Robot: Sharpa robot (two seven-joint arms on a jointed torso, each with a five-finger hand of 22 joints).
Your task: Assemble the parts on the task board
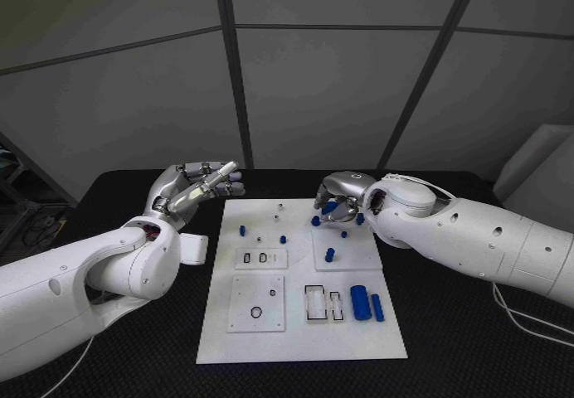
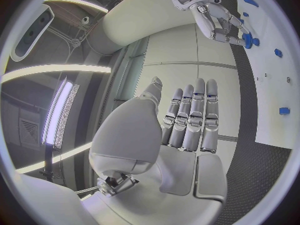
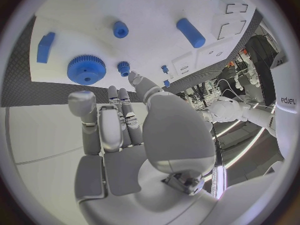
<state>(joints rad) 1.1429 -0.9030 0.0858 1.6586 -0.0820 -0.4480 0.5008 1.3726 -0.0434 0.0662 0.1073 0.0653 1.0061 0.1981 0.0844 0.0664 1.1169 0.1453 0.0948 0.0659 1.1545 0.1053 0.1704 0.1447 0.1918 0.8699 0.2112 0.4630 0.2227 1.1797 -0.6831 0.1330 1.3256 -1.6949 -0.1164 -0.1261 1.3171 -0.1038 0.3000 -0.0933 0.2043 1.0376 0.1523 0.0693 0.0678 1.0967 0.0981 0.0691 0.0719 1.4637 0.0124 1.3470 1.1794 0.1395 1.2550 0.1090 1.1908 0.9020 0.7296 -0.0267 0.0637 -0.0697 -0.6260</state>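
Note:
The white task board (image 1: 305, 332) lies in the middle of the black table. My right hand (image 1: 338, 203) hovers over its far right part, fingers apart and holding nothing. In the right wrist view its fingertips (image 3: 81, 97) end just short of a large blue gear (image 3: 86, 69) and a small blue gear (image 3: 124, 66) lying on the board (image 3: 156, 10). The left wrist view shows that hand (image 2: 215, 20) with fingertips at the gear (image 2: 248, 39). My left hand (image 1: 197, 186) is raised beyond the board's far left corner, palm flat, fingers (image 2: 190, 115) straight, empty.
A blue cylinder (image 1: 359, 303) and a blue bar (image 1: 376, 307) lie near the board's right edge, beside rectangular frames (image 1: 323, 303). A black ring (image 1: 256, 312) sits on a near left plate. Several small blue pegs (image 1: 240, 230) stand farther back. The white block (image 1: 194, 249) left of the board is part of my left wrist.

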